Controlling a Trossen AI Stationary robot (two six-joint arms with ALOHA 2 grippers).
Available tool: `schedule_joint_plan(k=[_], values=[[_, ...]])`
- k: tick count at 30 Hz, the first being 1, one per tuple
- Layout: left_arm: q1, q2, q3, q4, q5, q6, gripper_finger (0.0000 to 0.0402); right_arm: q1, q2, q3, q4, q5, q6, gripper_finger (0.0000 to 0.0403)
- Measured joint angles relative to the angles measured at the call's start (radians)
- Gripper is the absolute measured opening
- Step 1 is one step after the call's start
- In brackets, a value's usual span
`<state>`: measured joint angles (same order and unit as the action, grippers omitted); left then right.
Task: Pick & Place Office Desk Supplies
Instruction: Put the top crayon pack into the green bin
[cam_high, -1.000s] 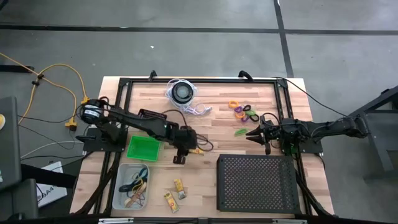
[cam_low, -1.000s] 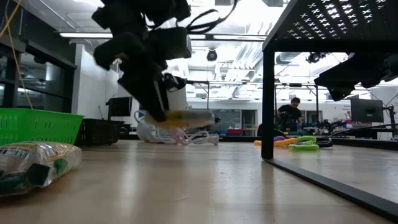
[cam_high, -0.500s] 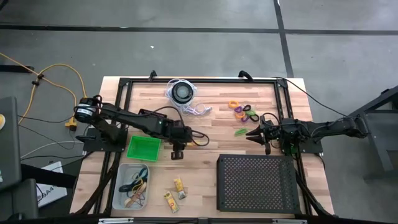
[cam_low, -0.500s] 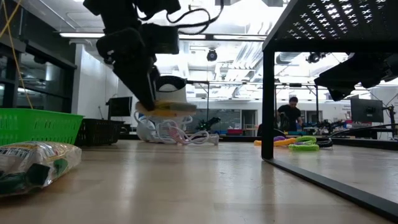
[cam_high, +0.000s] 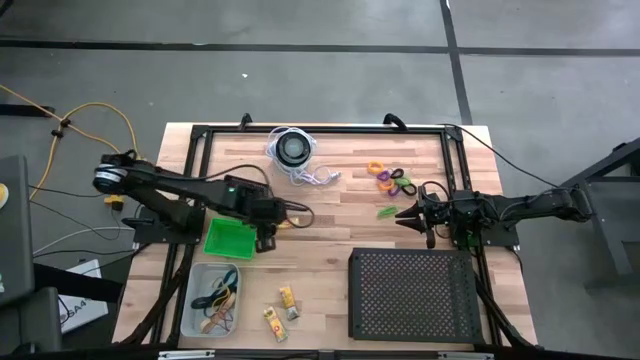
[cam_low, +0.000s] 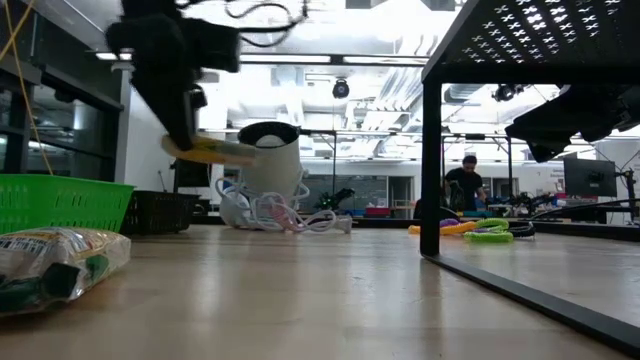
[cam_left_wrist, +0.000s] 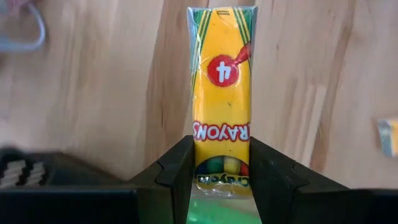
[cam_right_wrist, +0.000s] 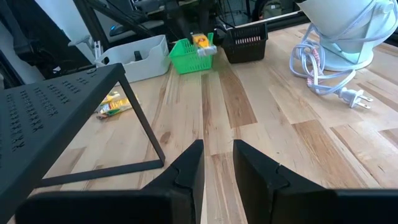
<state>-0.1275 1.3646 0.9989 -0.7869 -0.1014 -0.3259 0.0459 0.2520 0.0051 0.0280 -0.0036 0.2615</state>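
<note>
Yellow crayon packet (cam_left_wrist: 222, 93) clamped in left end effector (cam_left_wrist: 220, 163) near green basket (cam_high: 230, 238).

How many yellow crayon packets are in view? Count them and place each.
3. One crayon packet is held in the left gripper near the green basket; two packets lie on the table beside the clear bin. More may be hidden.

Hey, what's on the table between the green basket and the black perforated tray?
In the high view, only bare wood lies between the green basket and the black perforated tray; the yellow packets sit nearer the table's front edge.
</note>
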Motion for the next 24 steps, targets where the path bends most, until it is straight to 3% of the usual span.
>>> schedule_joint_plan(k=[10, 17, 24], values=[[-0.138, -0.269, -0.193, -0.023, -0.040, -0.183, 0.0128, 0.000, 0.000, 0.000, 0.000, 0.000, 0.000, 0.0073], [-0.311, -0.383, -0.212, -0.185, -0.140, -0.380, 0.0128, 0.000, 0.000, 0.000, -0.001, 0.000, 0.000, 0.0073], [-0.501, -0.421, -0.212, -0.306, -0.221, -0.567, 0.0128, 0.000, 0.000, 0.000, -0.001, 0.000, 0.000, 0.0073]])
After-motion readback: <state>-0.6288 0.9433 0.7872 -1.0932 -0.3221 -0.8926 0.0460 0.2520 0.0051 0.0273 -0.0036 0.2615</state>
